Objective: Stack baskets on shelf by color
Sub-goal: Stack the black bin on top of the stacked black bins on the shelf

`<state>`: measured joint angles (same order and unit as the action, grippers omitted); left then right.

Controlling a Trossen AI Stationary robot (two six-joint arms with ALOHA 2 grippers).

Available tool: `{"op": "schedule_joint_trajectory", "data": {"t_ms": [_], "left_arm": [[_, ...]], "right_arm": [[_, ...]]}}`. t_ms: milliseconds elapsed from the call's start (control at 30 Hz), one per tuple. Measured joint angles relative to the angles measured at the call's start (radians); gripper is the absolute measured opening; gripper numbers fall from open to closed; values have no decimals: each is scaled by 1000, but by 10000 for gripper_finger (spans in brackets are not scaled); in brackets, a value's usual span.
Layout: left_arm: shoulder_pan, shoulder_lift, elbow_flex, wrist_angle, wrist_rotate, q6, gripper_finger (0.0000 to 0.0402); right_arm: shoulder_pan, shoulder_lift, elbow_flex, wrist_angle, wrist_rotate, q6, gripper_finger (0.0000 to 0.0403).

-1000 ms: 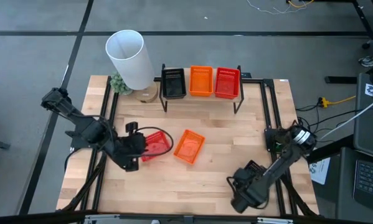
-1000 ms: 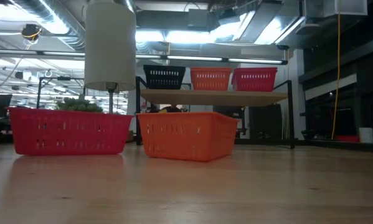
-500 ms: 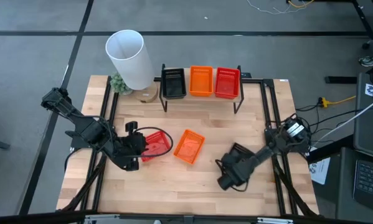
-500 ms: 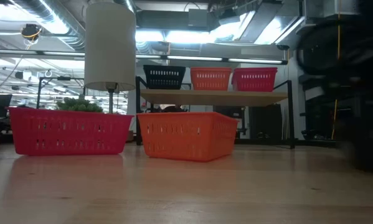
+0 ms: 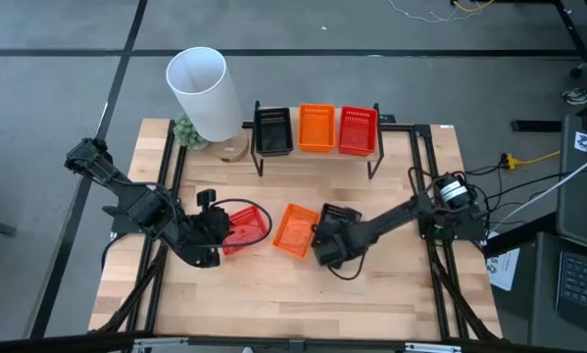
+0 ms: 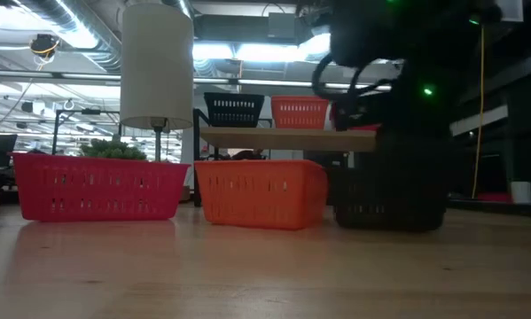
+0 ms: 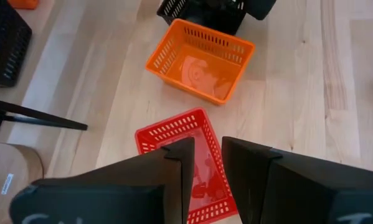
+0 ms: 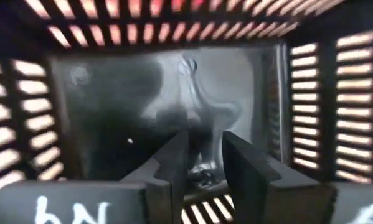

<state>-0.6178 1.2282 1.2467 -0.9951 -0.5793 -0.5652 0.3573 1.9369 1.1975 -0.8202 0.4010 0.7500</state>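
Observation:
A red basket (image 5: 242, 227) and an orange basket (image 5: 298, 231) stand on the tabletop, also in the low view as red basket (image 6: 97, 186) and orange basket (image 6: 261, 190). My left gripper (image 5: 218, 228) hangs part open high above the red basket's left end. My right gripper (image 5: 330, 240) is shut on a black basket (image 6: 389, 199) just right of the orange one. The shelf (image 5: 317, 157) at the far edge carries a black basket (image 5: 273, 129), an orange basket (image 5: 317, 127) and a red basket (image 5: 358, 129) side by side. My left gripper has nothing in the narrow gap between its fingers. The fingers slant down from the table's left. The basket sits flat on the table. My right gripper holds the black basket by one wall at its rim (image 8: 202, 202), coming from above. Its wrist view looks down onto the basket's floor (image 8: 149, 93). The basket stays upright, its bottom (image 6: 389, 226) at or just above the tabletop; which I cannot tell.
A tall white cylinder (image 5: 203, 93), a small green plant (image 5: 185, 130) and a wooden disc (image 5: 232, 149) stand at the far left, beside the shelf. Bare tabletop lies along the near edge (image 5: 293, 304) and on the right (image 5: 401, 176).
My right gripper has gone from the table's near right corner toward the left and far side with the black basket, which now stands close beside the orange basket. The black basket has come into the low view from the right.

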Motion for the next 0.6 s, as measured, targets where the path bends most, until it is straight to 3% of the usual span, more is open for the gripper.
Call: {"op": "schedule_joint_trajectory", "data": {"t_ms": [233,333,433,600], "left_arm": [[0,0,0,0,-1,0,74],[0,0,0,0,-1,0,74],[0,0,0,-2,-1,0,74],[0,0,0,-46,-1,14,74]], "right_arm": [[0,-16,188,-137,-9,-93,100],[26,-21,249,-144,-85,-162,100],[61,-21,265,-92,-187,-184,100],[127,-21,224,-42,-205,-122,100]]}}
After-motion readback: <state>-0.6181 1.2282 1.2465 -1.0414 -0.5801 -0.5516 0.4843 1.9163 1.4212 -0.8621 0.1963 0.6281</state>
